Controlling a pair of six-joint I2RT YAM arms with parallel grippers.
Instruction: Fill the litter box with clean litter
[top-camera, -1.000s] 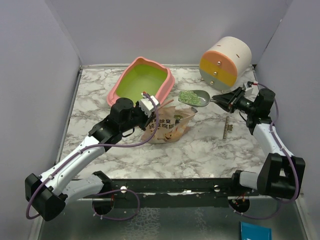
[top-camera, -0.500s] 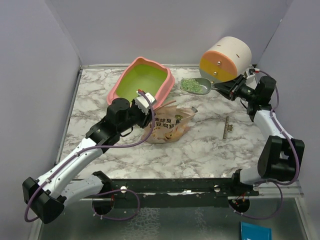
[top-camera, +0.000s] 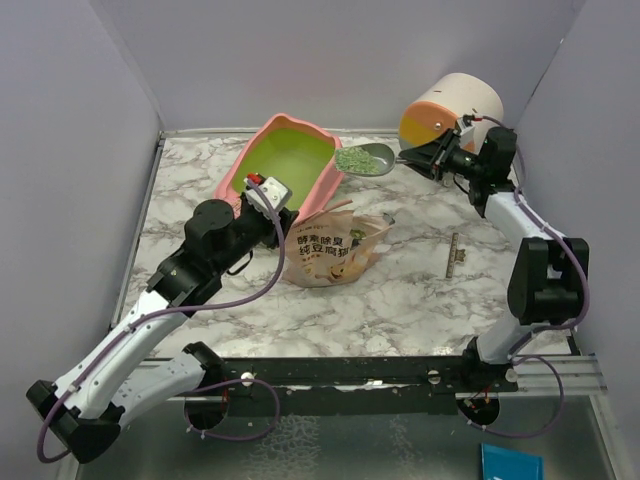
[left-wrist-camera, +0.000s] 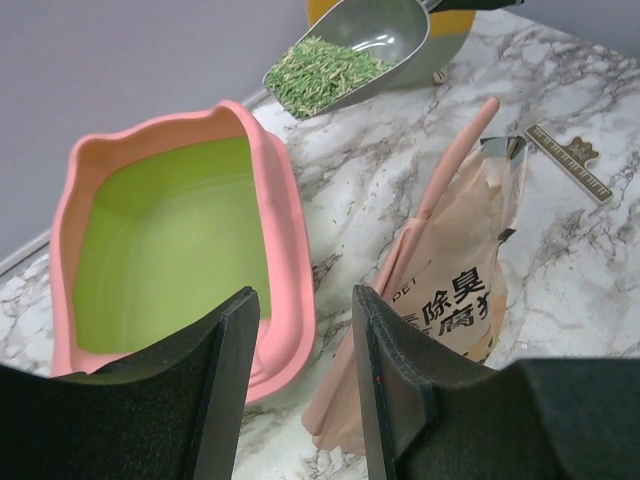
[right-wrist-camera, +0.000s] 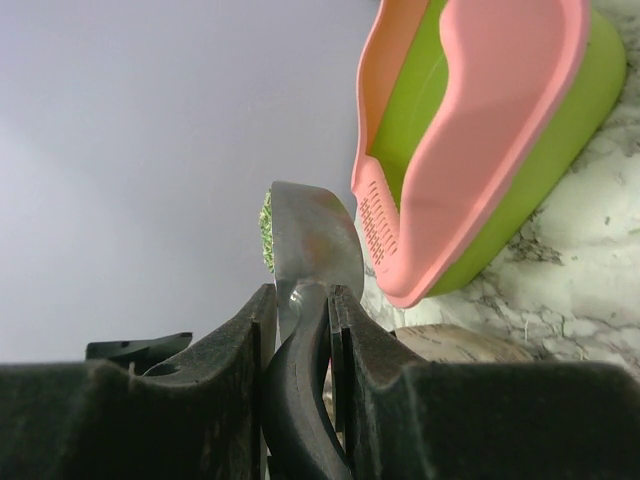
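Right gripper (right-wrist-camera: 300, 300) clamps the scoop (top-camera: 368, 157) handle — carry the litter (top-camera: 352, 160) level over the box (top-camera: 240, 170) before tipping; left gripper (left-wrist-camera: 302, 300) parted, holding nothing.

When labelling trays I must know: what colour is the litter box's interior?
The litter box is lime green inside; left wrist view shows it best.

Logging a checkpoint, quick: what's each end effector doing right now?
Left end effector: open, holding nothing.
Right end effector: closed on the handle of the grey metal scoop, loaded with pale green litter granules.
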